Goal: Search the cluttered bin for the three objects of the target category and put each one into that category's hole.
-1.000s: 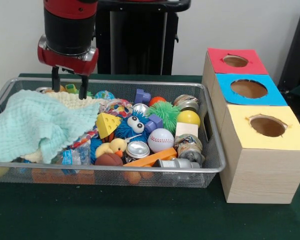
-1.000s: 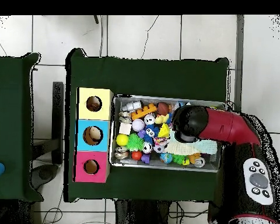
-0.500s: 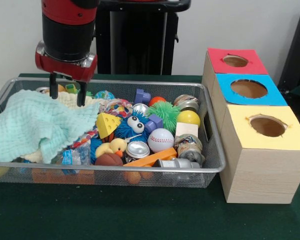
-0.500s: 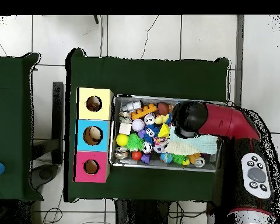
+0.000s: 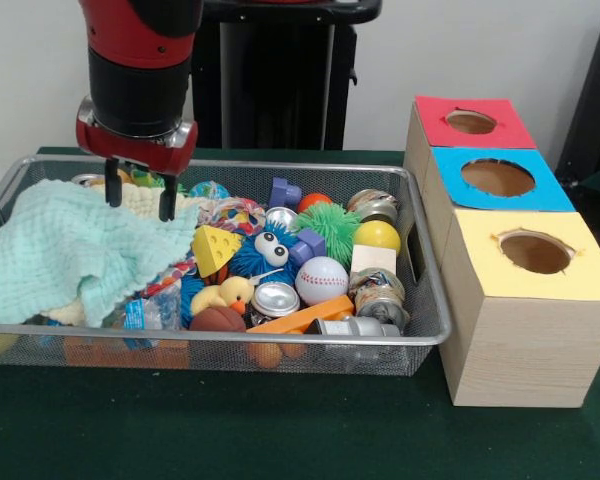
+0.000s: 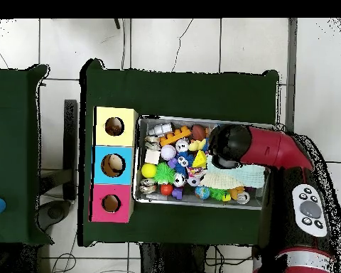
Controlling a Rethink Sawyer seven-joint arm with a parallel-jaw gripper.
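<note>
The two fingers of the gripper (image 5: pixel 140 198) stand apart, rather wide, and hold nothing; between them there is only air. Their tips hang just above the far edge of the mint green cloth (image 5: pixel 70 250), which lies crumpled over the left part of the wire bin (image 5: pixel 420 300). Under the cloth's far edge a cream knitted piece (image 5: pixel 145 200) shows, just beside the right finger. The red and black arm (image 6: pixel 273 151) comes over the bin's end in the overhead view and hides the things under it.

To the right of the cloth the bin is full of small toys. A yellow cheese wedge (image 5: pixel 215 248) lies beside a blue furry toy with big eyes (image 5: pixel 265 252). Near them are a white baseball (image 5: pixel 322 279), a green spiky ball (image 5: pixel 330 225), a plain yellow ball (image 5: pixel 377 236) and a yellow rubber duck (image 5: pixel 227 294). An orange block (image 5: pixel 300 317) lies along the near wall, beside a brown ball (image 5: pixel 217 320). Some shiny metal cans (image 5: pixel 275 298) lie among the toys.

Which category is the target, I cannot tell. Right of the bin stand three wooden boxes in a row, each with a round hole on top: the yellow box (image 5: pixel 530 300) nearest, the blue box (image 5: pixel 495 178) in the middle, the red box (image 5: pixel 468 122) farthest. They touch each other and stand just beside the bin's right wall.
</note>
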